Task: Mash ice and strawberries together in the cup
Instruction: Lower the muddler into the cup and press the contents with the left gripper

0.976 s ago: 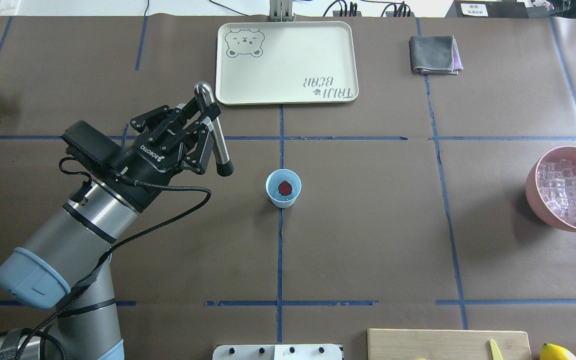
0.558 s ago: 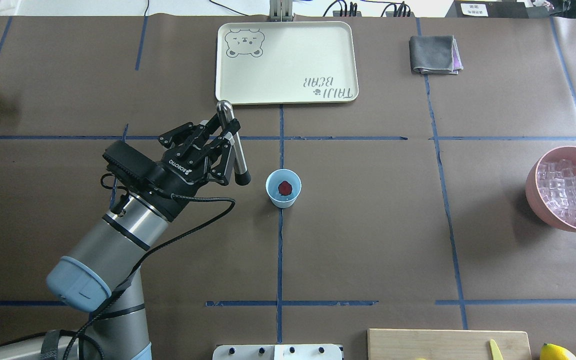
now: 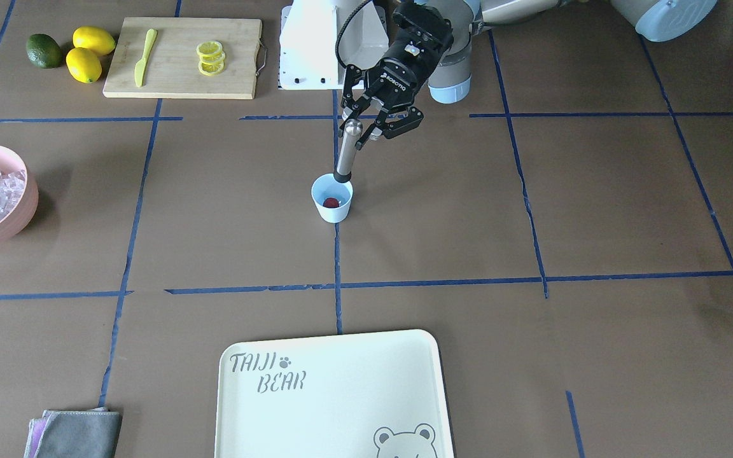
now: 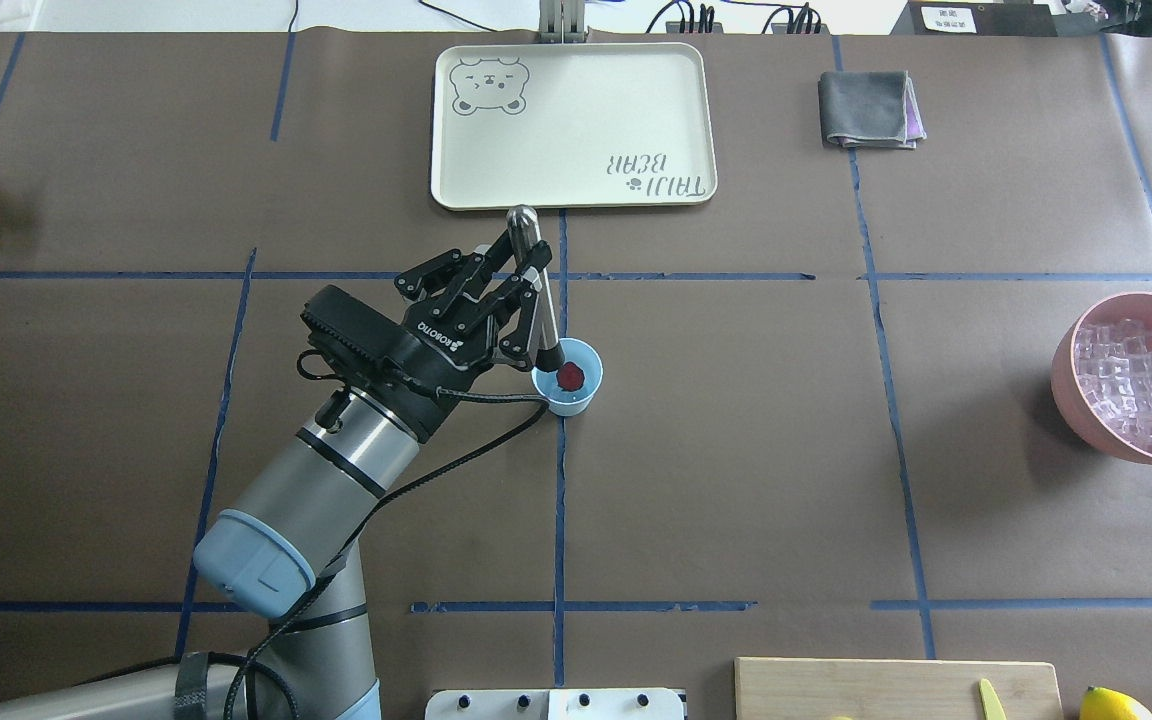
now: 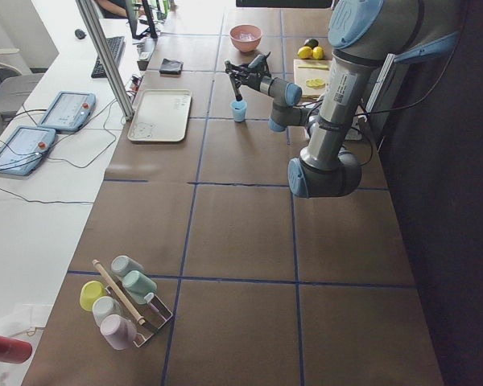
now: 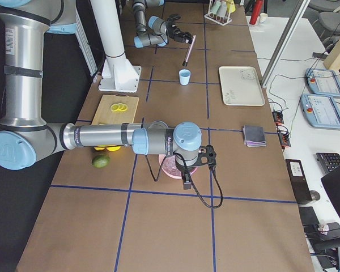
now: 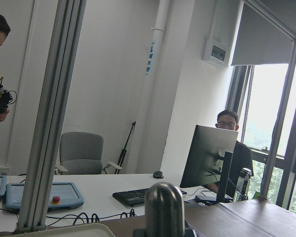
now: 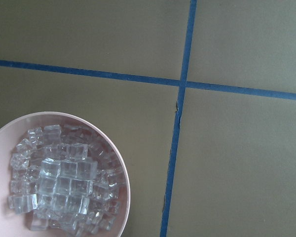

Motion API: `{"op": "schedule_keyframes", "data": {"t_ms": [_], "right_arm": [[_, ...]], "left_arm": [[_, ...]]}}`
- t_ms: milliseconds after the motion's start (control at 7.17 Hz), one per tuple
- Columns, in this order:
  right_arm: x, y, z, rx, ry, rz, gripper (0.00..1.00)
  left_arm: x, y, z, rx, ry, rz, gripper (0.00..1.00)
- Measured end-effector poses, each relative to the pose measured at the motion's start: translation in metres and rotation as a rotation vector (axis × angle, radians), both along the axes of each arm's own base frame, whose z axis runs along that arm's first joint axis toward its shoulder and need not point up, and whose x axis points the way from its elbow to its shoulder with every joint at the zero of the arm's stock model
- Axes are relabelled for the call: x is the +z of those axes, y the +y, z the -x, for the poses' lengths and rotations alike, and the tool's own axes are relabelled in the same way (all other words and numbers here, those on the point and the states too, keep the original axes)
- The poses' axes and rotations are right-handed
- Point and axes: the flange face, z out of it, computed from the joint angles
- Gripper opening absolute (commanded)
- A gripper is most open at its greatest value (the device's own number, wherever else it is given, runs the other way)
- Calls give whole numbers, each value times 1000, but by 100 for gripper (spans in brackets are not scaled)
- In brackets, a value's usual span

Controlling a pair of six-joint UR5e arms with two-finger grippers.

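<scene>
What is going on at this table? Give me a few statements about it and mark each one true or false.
1. The jaws of the left arm grip a metal masher. True.
2. The blue cup is full of ice. False: the ice is all in the pink bowl.
3. A red berry lies inside the cup. True.
4. The lemon slices lie on the tray. False: they sit on the wooden board.
</scene>
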Motion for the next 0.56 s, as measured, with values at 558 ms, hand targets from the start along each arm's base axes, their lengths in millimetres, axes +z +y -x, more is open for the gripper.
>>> {"op": "schedule_keyframes", "data": {"t_ms": [558], "right_arm": [[0, 0, 0, -1, 0, -1, 99]], "left_arm": [[2, -7, -23, -2, -22, 13, 0]]}}
